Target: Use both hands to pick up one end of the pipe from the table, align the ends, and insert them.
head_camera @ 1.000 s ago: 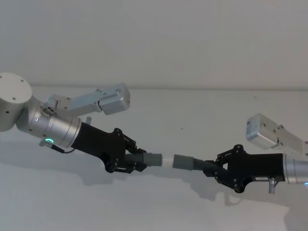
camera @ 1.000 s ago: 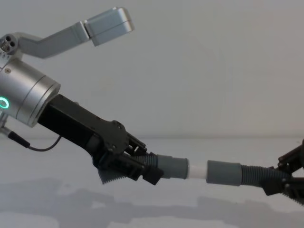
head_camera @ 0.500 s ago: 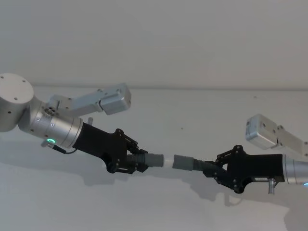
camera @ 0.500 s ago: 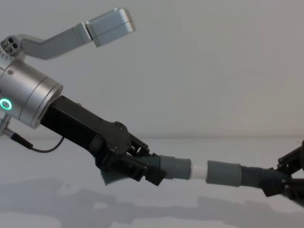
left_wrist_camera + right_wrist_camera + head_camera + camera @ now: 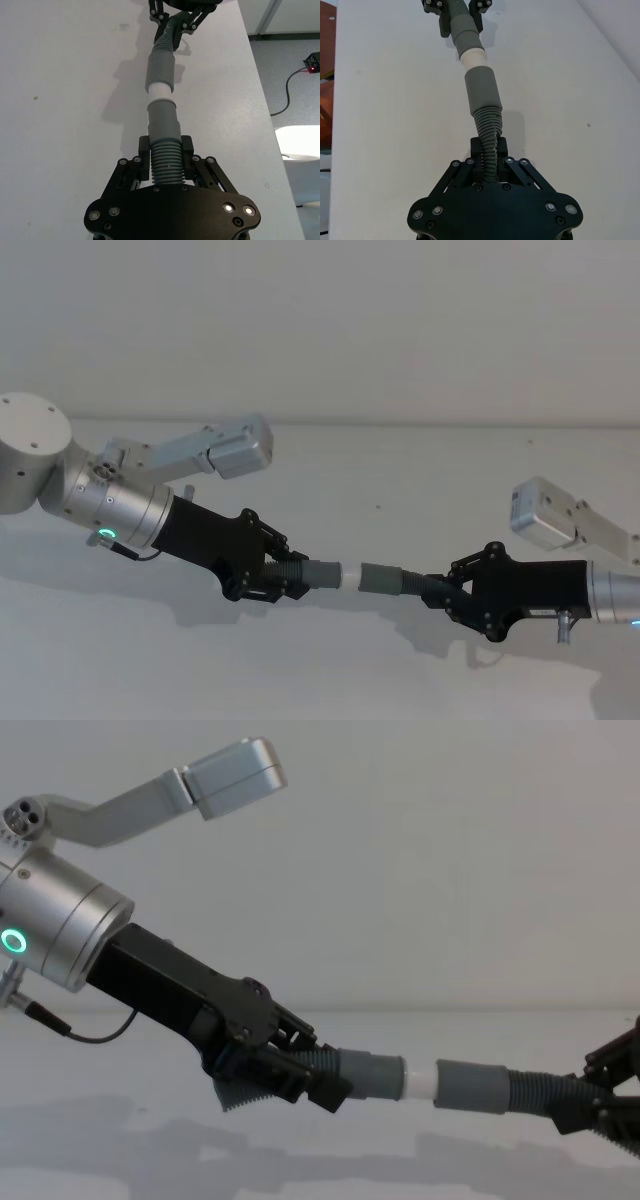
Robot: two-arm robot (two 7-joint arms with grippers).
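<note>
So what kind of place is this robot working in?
Probably a lab or test room: a bare white table, a plain wall, and a cable running to a small box on the floor.

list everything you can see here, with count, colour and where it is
hose pieces: 2, dark-grey ribbed, held above the table, one in each tool, ends facing
cuff with white tip: 1, grey cuff, white tip, on the left piece, tip at the mouth of the socket
socket cuff: 1, grey, on the right piece
table: 1, white-grey, under both arms
wall: 1, pale grey, behind the table
cable: 1, dark, on the floor beside the table
left tool: 1, black, shut on the left hose piece
right tool: 1, black, shut on the right hose piece
</note>
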